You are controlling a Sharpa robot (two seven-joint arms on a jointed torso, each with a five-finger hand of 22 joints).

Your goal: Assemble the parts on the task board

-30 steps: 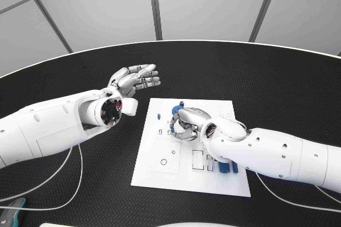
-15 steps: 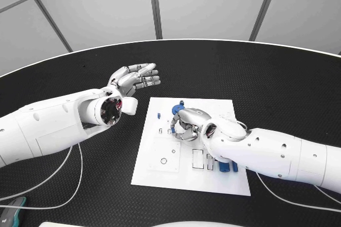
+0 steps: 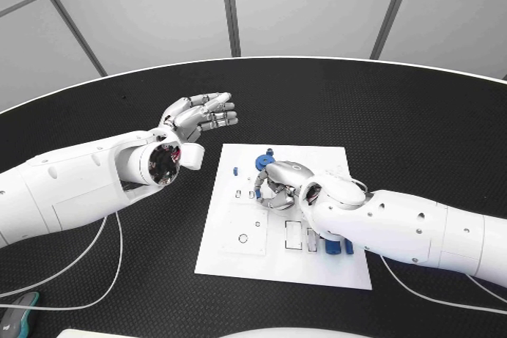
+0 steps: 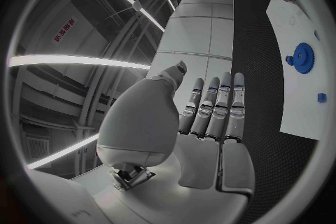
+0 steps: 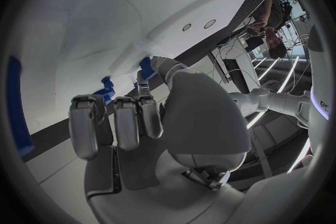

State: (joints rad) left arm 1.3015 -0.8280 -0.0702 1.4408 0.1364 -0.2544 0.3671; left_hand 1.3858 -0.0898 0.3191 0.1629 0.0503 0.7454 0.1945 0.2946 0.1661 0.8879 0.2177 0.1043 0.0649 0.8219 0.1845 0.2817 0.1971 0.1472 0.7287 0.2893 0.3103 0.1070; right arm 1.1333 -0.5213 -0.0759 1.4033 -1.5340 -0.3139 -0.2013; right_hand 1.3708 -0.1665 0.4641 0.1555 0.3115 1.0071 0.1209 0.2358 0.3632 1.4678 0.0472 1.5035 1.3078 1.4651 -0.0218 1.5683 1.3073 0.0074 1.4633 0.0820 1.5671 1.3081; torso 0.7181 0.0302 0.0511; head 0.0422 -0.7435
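two white arms over the black desk point(image 3: 423, 118) in the head view. left robot hand point(image 3: 201, 114) raised off the white rectangular task board point(image 3: 238, 213), well apart from it, fingers straight and close together, holding nothing. right robot hand point(image 3: 277, 182) down on the board's upper middle, fingers curled; a round blue toothed part point(image 3: 263, 161) sits just beside its fingertips, touching or not i cannot tell. more small blue parts point(image 3: 340, 247) stand near the board's lower right, half hidden by the forearm.

left wrist view: palm flat, fingers point(image 4: 218, 106) straight, nothing in them; blue toothed part point(image 4: 302, 57) lies on the white board.

right wrist view: fingers point(image 5: 115, 120) bent toward small blue pieces point(image 5: 107, 88) at the tips; whether it grips them i cannot tell.
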